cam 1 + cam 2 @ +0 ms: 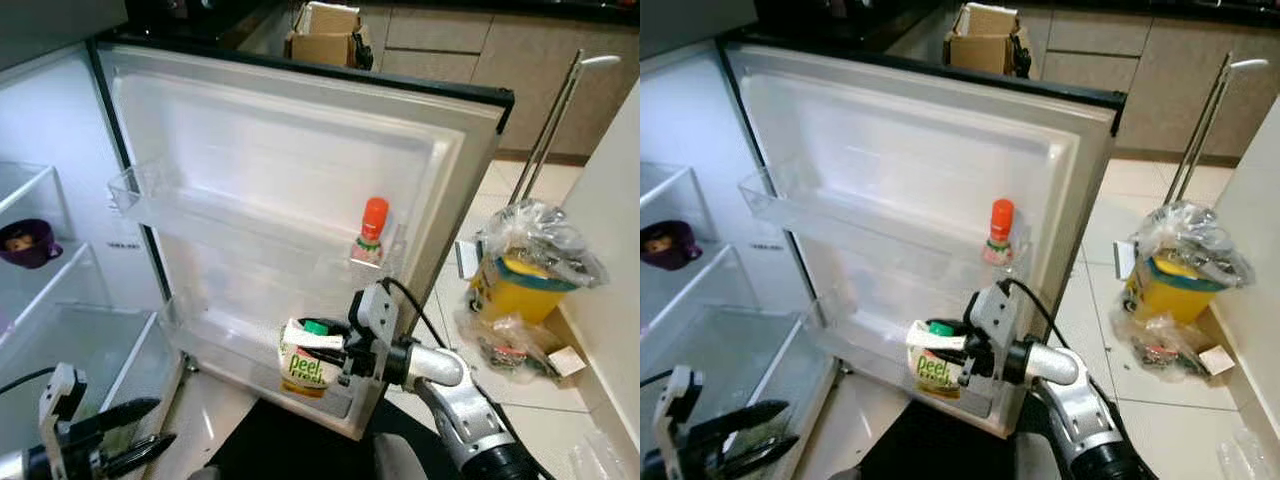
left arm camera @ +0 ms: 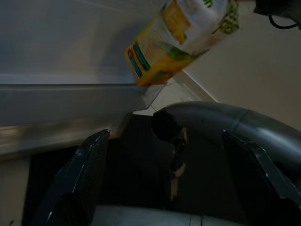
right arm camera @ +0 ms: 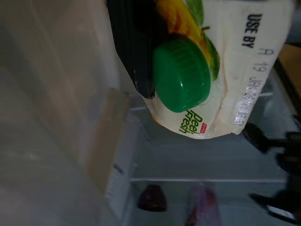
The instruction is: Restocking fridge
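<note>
Left eye view: my right claw grips the juice carton, upright, just above the lower door shelf; the shelf lies directly beneath the claw.

Right eye view: left claw hangs low, fingers parted, well apart from the carton.

Right wrist view: green cap beside my finger.

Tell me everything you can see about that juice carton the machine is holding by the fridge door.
The juice carton is a small cream and yellow box, apparently coated cardboard, with green "Peel Fresh" lettering, fruit pictures and a round green screw cap, closed. "USE BY" and a date are printed near its folded top seam. The right claw grips it near the top. It hangs roughly upright at the lowest door shelf of the open fridge; whether it rests on the shelf is unclear.
</note>
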Tool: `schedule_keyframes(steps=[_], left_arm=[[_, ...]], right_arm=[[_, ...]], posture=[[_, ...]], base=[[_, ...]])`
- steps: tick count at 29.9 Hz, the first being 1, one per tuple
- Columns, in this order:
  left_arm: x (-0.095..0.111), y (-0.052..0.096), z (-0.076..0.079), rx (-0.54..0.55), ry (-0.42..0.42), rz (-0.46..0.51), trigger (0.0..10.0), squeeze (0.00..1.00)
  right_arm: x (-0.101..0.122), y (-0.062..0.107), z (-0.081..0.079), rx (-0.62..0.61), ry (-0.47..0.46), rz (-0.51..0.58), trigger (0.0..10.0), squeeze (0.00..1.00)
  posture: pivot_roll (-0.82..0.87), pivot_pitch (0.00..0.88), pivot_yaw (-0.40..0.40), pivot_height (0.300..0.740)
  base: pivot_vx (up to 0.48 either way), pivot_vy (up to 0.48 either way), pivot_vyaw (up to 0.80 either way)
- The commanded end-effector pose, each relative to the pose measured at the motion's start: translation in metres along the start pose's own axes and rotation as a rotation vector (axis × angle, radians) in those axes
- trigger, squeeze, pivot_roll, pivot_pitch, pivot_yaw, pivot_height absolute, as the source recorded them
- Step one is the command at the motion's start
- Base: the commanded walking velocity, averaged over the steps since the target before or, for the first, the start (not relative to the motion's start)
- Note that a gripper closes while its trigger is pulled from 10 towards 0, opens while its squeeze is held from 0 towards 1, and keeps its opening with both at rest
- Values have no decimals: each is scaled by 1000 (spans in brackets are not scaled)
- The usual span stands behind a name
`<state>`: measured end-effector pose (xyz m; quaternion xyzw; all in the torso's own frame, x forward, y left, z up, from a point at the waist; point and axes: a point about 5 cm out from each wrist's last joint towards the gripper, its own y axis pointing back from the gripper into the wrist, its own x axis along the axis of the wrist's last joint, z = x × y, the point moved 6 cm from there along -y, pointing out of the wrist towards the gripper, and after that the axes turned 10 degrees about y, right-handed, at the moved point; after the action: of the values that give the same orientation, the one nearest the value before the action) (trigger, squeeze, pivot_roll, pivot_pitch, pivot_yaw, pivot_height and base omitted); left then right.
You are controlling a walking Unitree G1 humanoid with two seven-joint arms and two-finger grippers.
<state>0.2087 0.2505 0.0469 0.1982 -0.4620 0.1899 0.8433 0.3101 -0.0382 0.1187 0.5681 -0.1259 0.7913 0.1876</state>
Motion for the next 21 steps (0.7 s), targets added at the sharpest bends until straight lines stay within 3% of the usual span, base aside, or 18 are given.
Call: schedule_keyframes(steps=[1,12,15,21], left_arm=[[3,5,4,-12,-11,-31,10000,0],[0,-1,13,-44,0,-45,10000,0],[-2,-6,16,-59,8,-50,10000,0],[-2,-9,18,-67,11,-51,10000,0]], right_arm=[[5,2,9,-29,21,6,10000,0],[7,-5,13,-75,67,5,10000,0],[0,-9,-2,-44,122,-21,10000,0],[-9,-10,-14,-4,167,-54,10000,0]], posture=[[-20,3,-58,551],[-20,1,-61,551],[-23,2,-60,551],[-25,7,-58,551]], base=[[0,0,0],[0,0,0],[0,0,0],[0,0,0]])
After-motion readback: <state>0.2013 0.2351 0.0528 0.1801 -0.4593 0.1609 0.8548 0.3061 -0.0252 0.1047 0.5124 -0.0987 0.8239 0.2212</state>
